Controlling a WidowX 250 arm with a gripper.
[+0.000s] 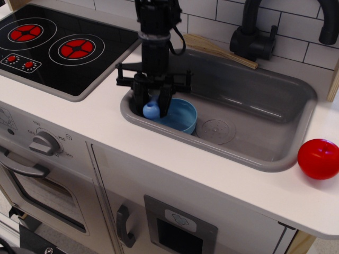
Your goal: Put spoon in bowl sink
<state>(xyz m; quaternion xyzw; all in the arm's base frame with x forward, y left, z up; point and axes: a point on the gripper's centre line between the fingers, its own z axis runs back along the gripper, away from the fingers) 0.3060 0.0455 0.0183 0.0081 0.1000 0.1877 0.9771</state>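
- We see our black gripper (152, 103) clamped on the light-blue spoon (152, 110), over the blue bowl's (181, 116) left edge.
- The bowl sits in the grey sink (275, 114).
- A red ball (318, 159) rests right of it.
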